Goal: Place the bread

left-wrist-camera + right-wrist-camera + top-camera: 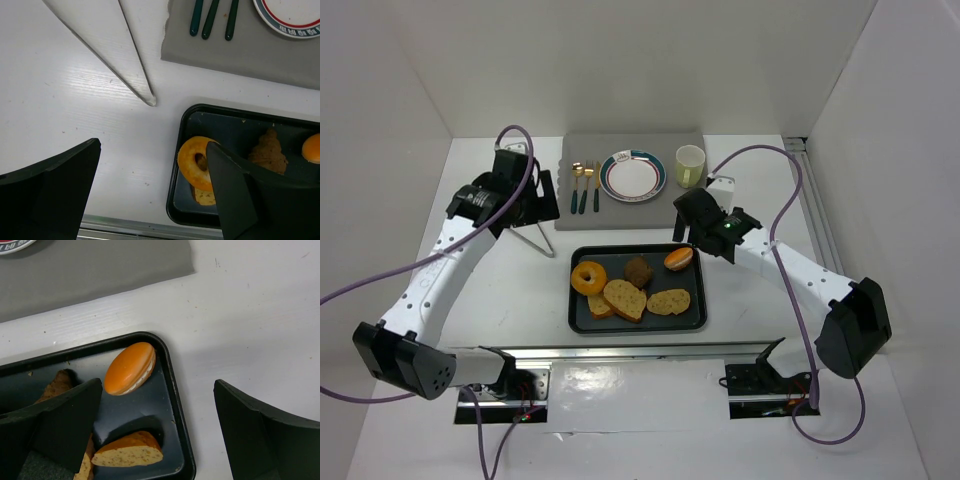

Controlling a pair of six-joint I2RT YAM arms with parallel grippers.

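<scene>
A black tray (696,318) holds the bread: a yellow ring doughnut (588,277), a brown croissant, a glossy orange bun (678,259) and several bread slices (625,299). My left gripper (542,192) is open and empty, up and left of the tray; its view shows the doughnut (194,161) and croissant (269,151). My right gripper (687,226) is open and empty, just above the tray's far right corner; its view shows the bun (130,368) and a slice (128,450) between its jaws.
A grey mat (645,215) behind the tray carries a plate (632,175), cutlery (585,186) and a pale cup (690,165). Metal tongs (536,238) lie left of the tray. White walls enclose the table; a rail runs along the near edge.
</scene>
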